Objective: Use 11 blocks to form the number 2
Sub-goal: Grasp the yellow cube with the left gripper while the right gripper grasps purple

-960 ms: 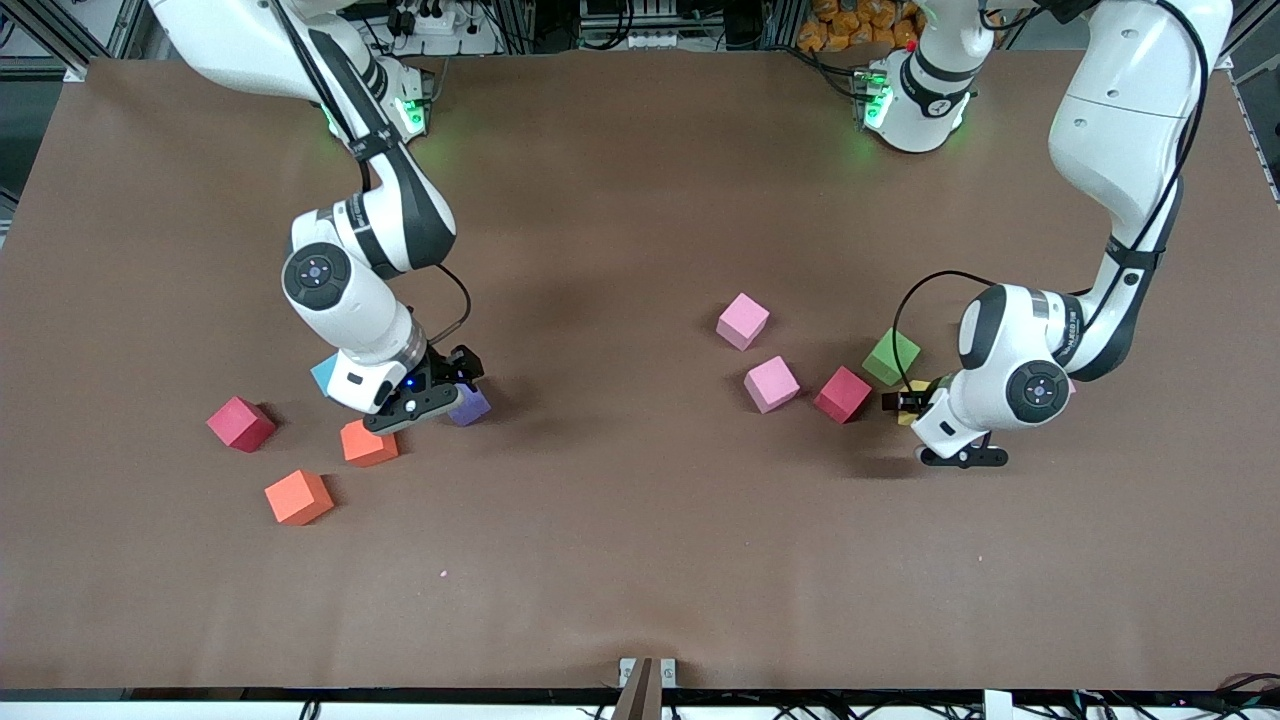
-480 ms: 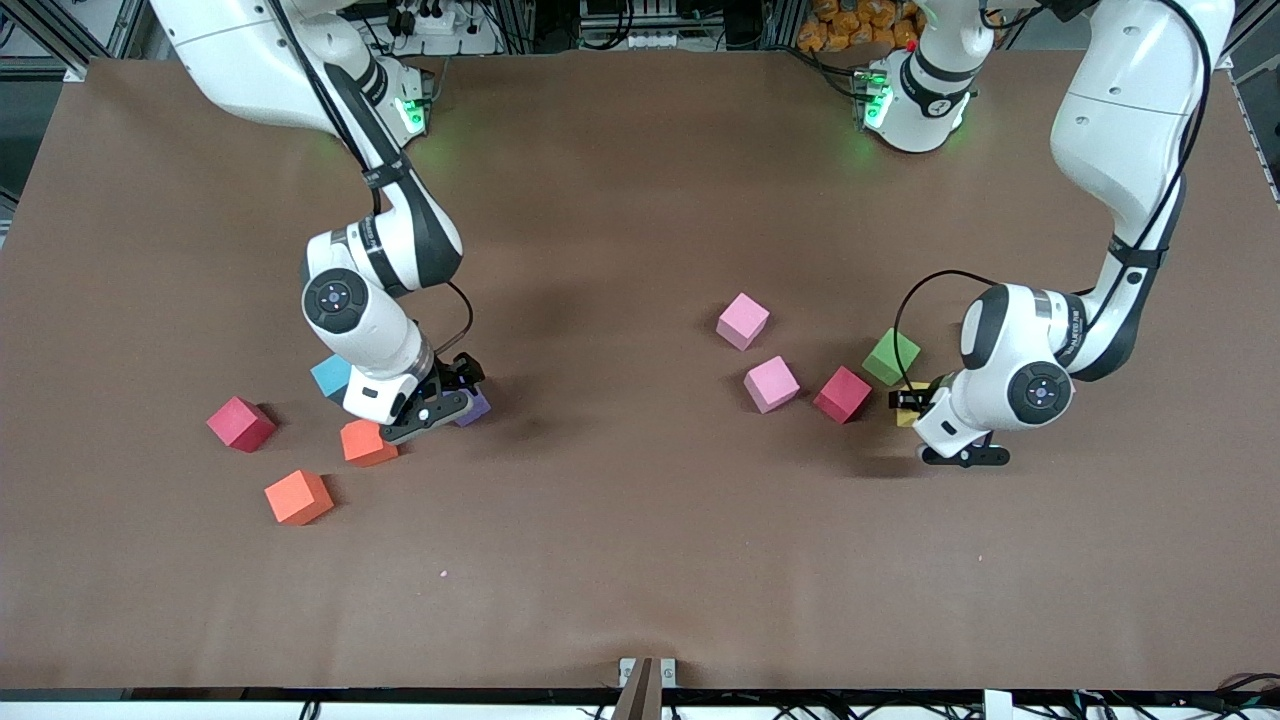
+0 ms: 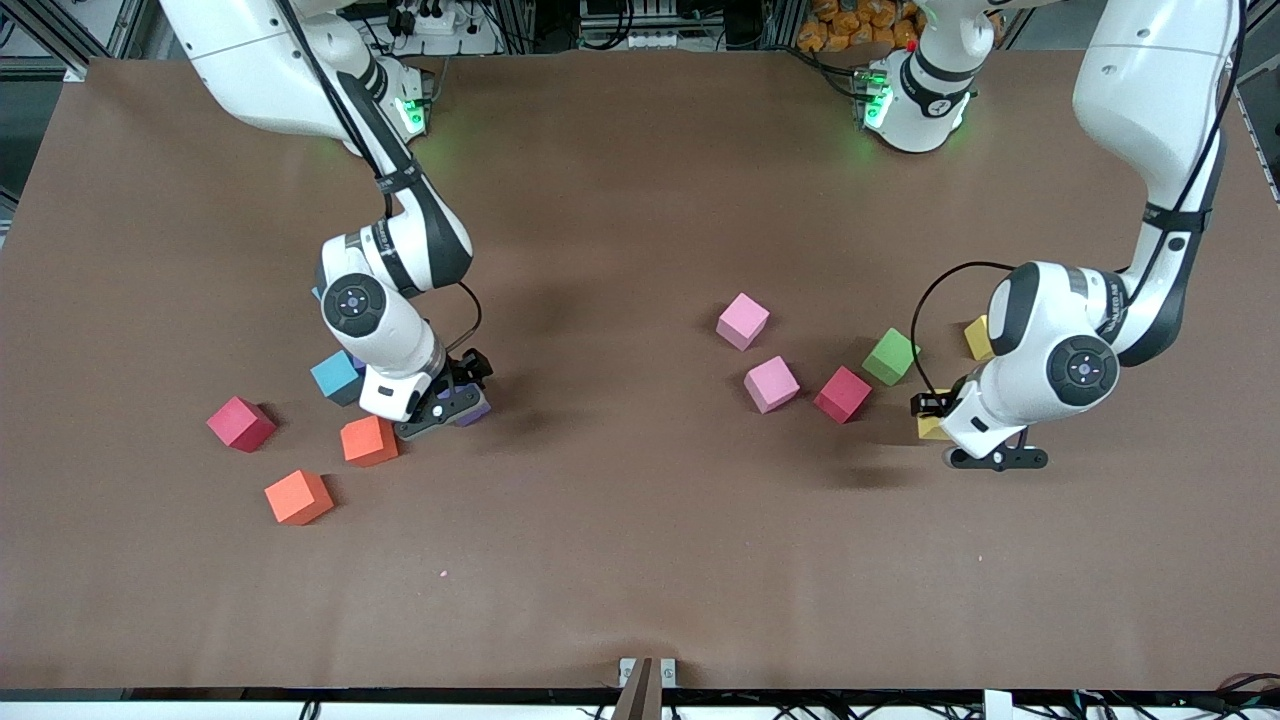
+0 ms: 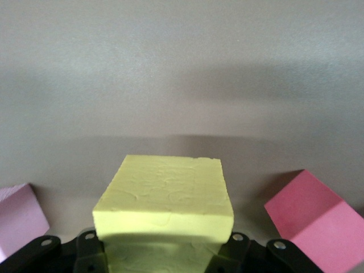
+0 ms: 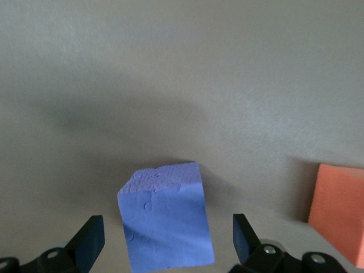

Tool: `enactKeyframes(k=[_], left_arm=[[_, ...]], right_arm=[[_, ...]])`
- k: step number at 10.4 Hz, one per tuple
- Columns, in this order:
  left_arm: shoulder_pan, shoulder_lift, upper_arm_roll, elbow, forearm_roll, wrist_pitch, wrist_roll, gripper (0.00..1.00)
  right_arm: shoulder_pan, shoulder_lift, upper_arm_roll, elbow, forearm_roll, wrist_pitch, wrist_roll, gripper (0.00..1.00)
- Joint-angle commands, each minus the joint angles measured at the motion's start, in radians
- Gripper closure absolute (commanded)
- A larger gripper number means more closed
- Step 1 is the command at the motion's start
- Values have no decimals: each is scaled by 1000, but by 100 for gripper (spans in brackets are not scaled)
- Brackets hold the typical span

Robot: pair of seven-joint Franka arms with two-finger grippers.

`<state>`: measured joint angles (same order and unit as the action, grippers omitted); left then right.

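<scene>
Blocks are scattered loose on the brown table [image 3: 620,560], no digit shape formed. Left gripper [image 3: 945,430] is clamped on a yellow block [image 4: 166,199], which fills the space between its fingers in the left wrist view; from the front only a yellow corner [image 3: 930,428] shows at the gripper. That block is lifted off the table. Near it, toward the middle of the table: red block [image 3: 842,393], green block [image 3: 890,356], two pink blocks [image 3: 771,384] [image 3: 742,320]. A second yellow block [image 3: 978,337] sits partly hidden by the left arm's wrist.

Right gripper [image 3: 455,400] has its fingers spread wide, coming down above a purple block [image 5: 166,216]; the block is below the fingers [image 5: 88,242], not yet between them, not gripped. From the front, only a sliver of purple [image 3: 478,408] shows under the gripper. Just beside it: orange block [image 3: 368,441], light blue block [image 3: 336,377]. Another orange block [image 3: 298,497] lies nearer the front camera; a dark red block [image 3: 240,423] lies toward the right arm's end.
</scene>
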<state>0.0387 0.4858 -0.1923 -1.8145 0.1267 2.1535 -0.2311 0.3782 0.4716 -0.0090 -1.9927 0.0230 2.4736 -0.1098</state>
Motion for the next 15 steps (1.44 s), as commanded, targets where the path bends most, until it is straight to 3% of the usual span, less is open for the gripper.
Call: enactKeyframes(k=[1,5,7,9,13,14,15], left_arm=[[-17,-41,-38,-19,27,-53,-117,79],[-20,-59,-124,-19,27,-102,-253,75],[-22,-61,-139,-22,27,-130,-295,75],[-19,-73,-139,-22,25,-167,-342,75],[1,-72,-133,-26,33,-198,-352,74],[-2,-73,-134,-23,33,-199,-355,74],[-8,-67,-138,-25,33,-198,-364,74]], right_arm=[[5,15,-6,-11,-6,24,-10,0],[5,41,-5,-20,-8,87,-13,0],[-2,48,-5,-21,-6,105,-10,12],[1,53,-5,-21,-6,107,-10,17],[5,26,-5,-21,-5,91,-4,62],[5,22,-5,-21,-5,90,-4,69],[7,16,-6,-20,-5,90,-4,69]])
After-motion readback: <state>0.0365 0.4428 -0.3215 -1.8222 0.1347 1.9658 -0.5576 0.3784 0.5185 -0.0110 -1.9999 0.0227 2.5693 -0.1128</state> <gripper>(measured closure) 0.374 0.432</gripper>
